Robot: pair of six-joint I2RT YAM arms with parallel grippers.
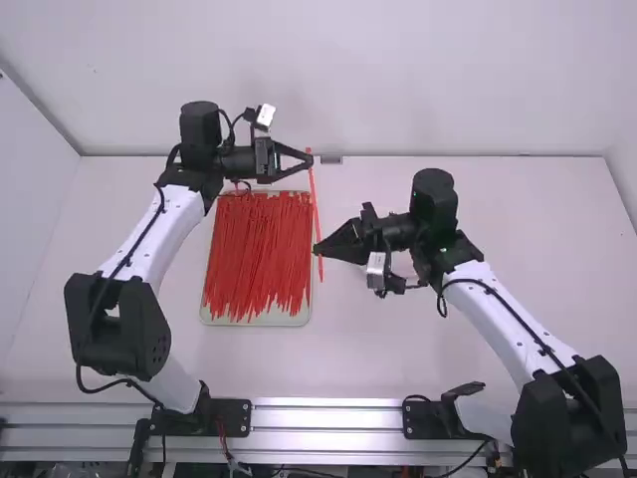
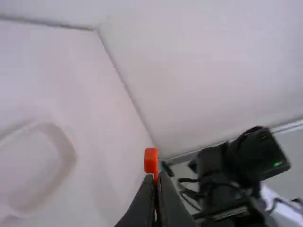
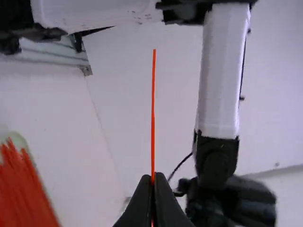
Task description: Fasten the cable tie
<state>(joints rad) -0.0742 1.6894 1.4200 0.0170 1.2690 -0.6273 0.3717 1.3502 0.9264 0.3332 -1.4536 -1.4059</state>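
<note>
A single red cable tie (image 1: 314, 204) hangs in the air between my two grippers, above the right edge of the tray. My left gripper (image 1: 307, 157) is shut on its head end at the far side; the square orange head (image 2: 151, 161) pokes out past the fingertips. My right gripper (image 1: 319, 250) is shut on the tail end, nearer the camera. In the right wrist view the thin strap (image 3: 153, 113) runs straight out from between the closed fingers (image 3: 142, 189) toward the left arm.
A pale tray (image 1: 257, 317) holding several red cable ties (image 1: 259, 254) lies left of centre. The table's back wall edge runs just behind the left gripper. Bare white tabletop spreads to the right and front.
</note>
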